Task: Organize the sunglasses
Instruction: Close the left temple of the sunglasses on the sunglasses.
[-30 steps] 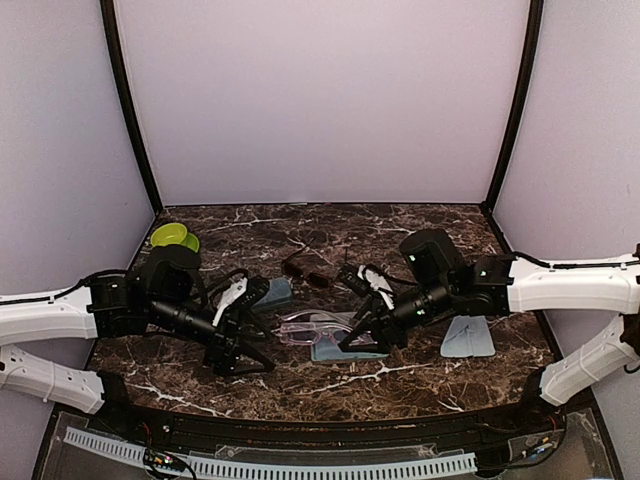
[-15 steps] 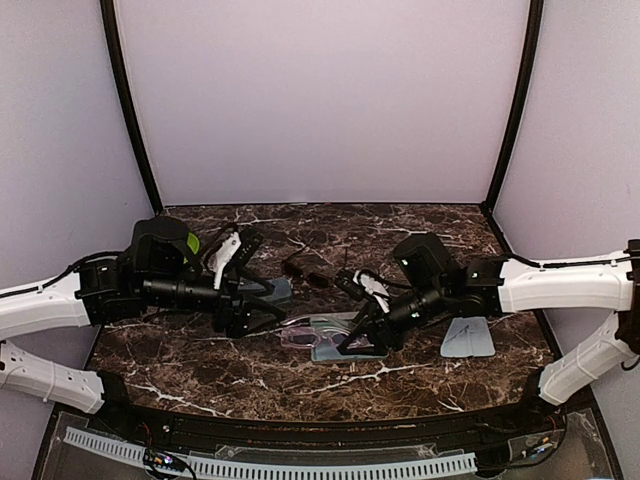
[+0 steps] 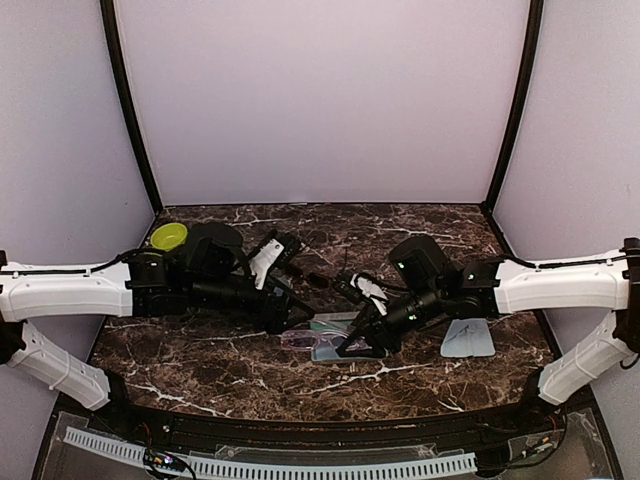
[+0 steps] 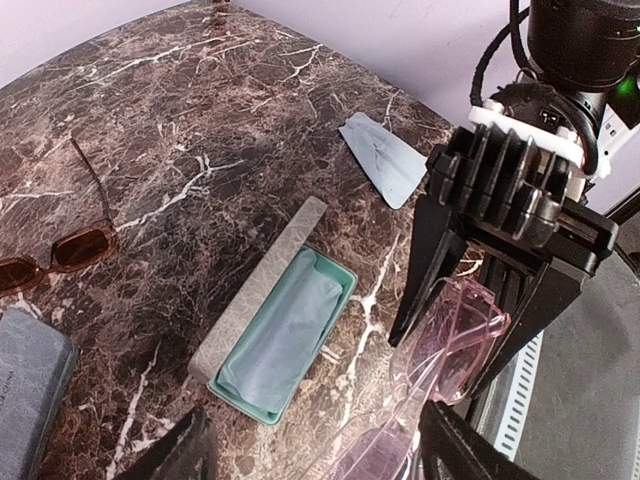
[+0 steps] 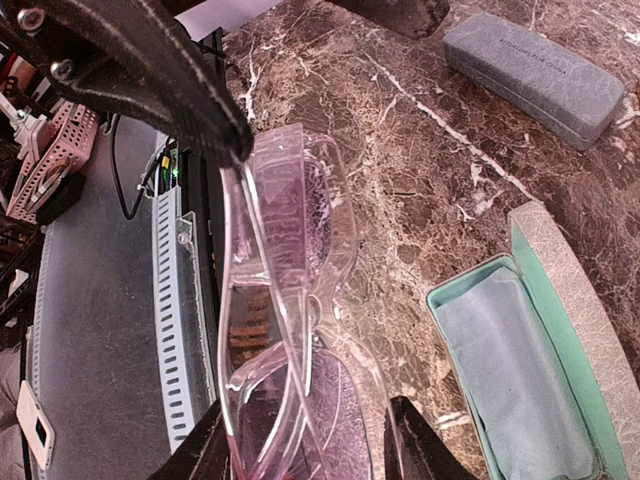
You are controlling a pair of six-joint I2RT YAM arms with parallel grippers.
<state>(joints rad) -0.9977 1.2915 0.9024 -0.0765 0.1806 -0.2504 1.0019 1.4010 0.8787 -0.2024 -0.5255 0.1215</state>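
Observation:
The purple-tinted sunglasses [image 5: 290, 300] sit between my right gripper's [image 5: 310, 455] fingers, which press on both sides of the frame well above the table; they also show in the top view [image 3: 303, 340]. My left gripper [image 4: 320, 455] is open wide right in front of them, with one fingertip [image 5: 225, 135] at a temple end. The reddish-brown sunglasses [image 4: 60, 250] lie flat on the marble at the back. An open case [image 4: 285, 335] with teal lining and a cloth inside lies beside the purple pair.
A shut blue-grey case [image 5: 535, 75] lies near the brown pair. A light-blue cloth [image 3: 467, 337] lies to the right, by my right arm. A green bowl [image 3: 168, 236] stands at the back left. The table's near edge with a slotted rail [image 5: 180, 300] is close by.
My left arm has swung right toward the centre, up to the purple sunglasses. My right gripper has stayed almost still with the purple pair between its fingers.

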